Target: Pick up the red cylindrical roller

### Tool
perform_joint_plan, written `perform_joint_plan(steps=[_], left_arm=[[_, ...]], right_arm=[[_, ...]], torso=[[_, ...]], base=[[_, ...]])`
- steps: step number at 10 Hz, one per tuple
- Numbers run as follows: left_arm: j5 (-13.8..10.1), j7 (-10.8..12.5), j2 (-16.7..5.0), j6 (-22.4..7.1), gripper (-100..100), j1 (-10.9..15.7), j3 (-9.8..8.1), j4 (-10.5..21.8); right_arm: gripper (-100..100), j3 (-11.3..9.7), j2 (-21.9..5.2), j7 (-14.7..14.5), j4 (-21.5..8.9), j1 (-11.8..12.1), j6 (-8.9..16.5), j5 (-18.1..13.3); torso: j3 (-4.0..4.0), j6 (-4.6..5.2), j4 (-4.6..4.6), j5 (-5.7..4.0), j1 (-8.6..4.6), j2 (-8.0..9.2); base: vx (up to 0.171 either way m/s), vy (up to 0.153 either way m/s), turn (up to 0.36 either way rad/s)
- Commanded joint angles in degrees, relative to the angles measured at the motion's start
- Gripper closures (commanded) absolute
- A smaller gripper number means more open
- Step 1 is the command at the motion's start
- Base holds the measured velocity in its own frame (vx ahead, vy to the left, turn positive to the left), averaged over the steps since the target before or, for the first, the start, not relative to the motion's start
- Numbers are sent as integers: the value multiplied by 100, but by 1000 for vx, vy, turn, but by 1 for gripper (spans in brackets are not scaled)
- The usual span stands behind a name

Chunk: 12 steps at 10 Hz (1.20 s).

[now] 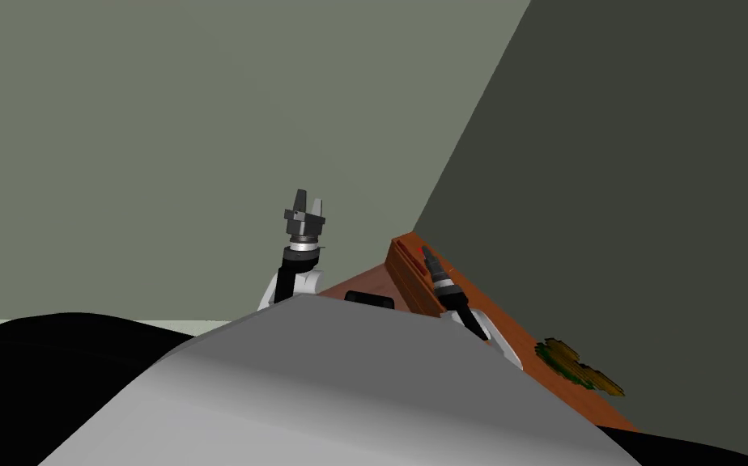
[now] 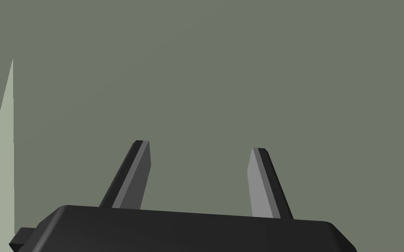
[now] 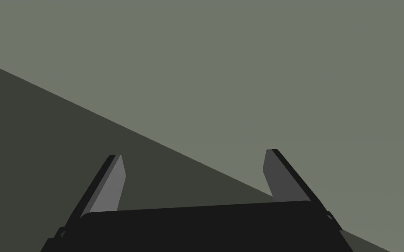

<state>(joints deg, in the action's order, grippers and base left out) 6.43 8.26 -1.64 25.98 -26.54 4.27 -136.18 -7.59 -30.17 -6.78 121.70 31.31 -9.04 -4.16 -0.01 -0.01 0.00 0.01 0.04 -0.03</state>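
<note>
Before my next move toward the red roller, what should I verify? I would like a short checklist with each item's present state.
1. The right tool is open and empty: ok, fingers apart, nothing between them.
2. The left tool is open and away from the work: ok, raised, apart from the furniture.
3. The red roller is found: ok, a small red part shows on the brown furniture, close to the right tool.
4. The right tool is aimed at the roller: not ok, its camera faces the walls.
5. The roller's lie and free sides: cannot tell.
</note>
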Motion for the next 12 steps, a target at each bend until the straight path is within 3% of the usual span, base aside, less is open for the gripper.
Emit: perform_joint_plan(steps=[1, 2, 5, 7, 9, 11, 12], left_arm=[[0, 0, 0, 0, 0, 0, 0, 0], [0, 0, 0, 0, 0, 0, 0, 0], [0, 0, 0, 0, 0, 0, 0, 0], [0, 0, 0, 0, 0, -2, -1, -1], [0, 0, 0, 0, 0, 0, 0, 0], [0, 0, 0, 0, 0, -2, -1, 0], [0, 0, 0, 0, 0, -1, -1, 0]], right_arm=[[-100, -195, -286, -236, -274, 17, 286, 98], [-100, -195, -288, -236, -274, 17, 376, 98], [-100, -574, -816, -723, -780, 100, 1042, 339], [-100, -574, -831, -723, -794, 100, 1116, 339], [-100, -825, -1163, -1067, -1142, 144, 1526, 529], [-100, -950, -1319, -1241, -1349, 162, 1852, 632], [-100, -950, -1319, -1241, -1349, 162, 1873, 632]], torso=[[0, 0, 0, 0, 0, 0], [-3, -2, -1, 0, 2, -6], [-8, -1, -3, 1, 5, -13], [-10, 5, -4, 1, -3, -17], [-5, 0, -1, -1, -5, -8], [-11, 7, -4, -1, -7, -18], [-13, 2, -5, -1, -4, -23]], base=[[26, 37, 410], [25, 20, 114], [52, 37, 342], [40, 4, 58], [53, 5, 342], [69, 6, 221], [66, -3, 132]])
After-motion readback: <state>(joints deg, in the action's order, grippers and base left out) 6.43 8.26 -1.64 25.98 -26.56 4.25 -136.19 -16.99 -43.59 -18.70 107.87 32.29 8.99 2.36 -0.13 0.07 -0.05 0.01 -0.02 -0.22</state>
